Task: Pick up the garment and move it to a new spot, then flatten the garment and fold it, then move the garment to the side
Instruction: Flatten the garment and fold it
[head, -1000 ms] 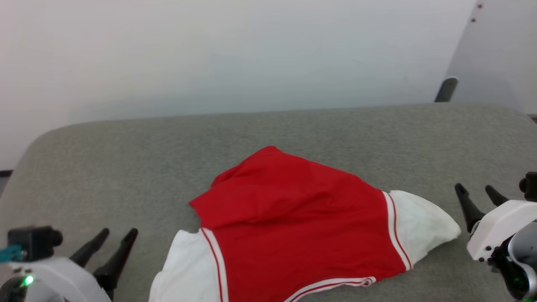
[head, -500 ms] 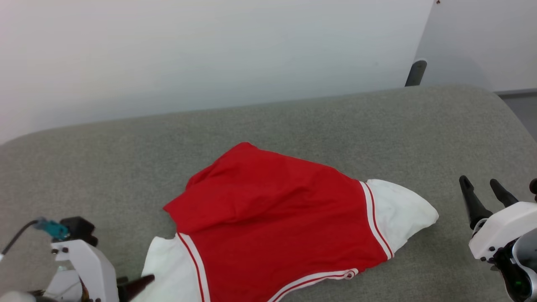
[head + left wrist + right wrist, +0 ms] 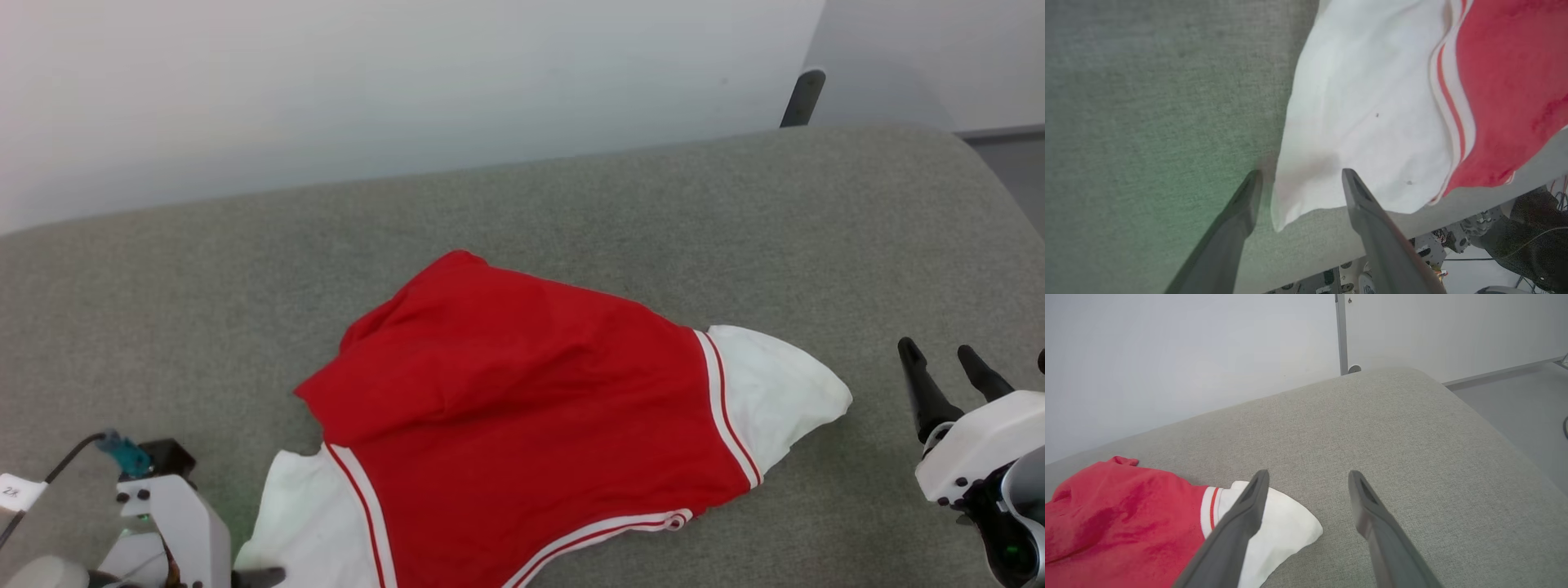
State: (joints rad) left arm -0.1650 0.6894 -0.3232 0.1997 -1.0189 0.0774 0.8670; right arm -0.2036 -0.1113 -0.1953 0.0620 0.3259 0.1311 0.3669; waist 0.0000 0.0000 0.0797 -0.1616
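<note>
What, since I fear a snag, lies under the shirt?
The shirt rests on the grey cushion, which shows bare beside it. Anything beneath the cloth itself is covered and cannot be seen.

- Soft jersey garment [image 3: 531,392]: bright red body, white sleeve ends, thin red-and-white edge stripes.
- Upholstered cushion [image 3: 245,269]: plain grey weave.
- Wall [image 3: 408,82]: plain off-white.
- Right gripper [image 3: 935,349]: dark fingers, white housing.
</note>
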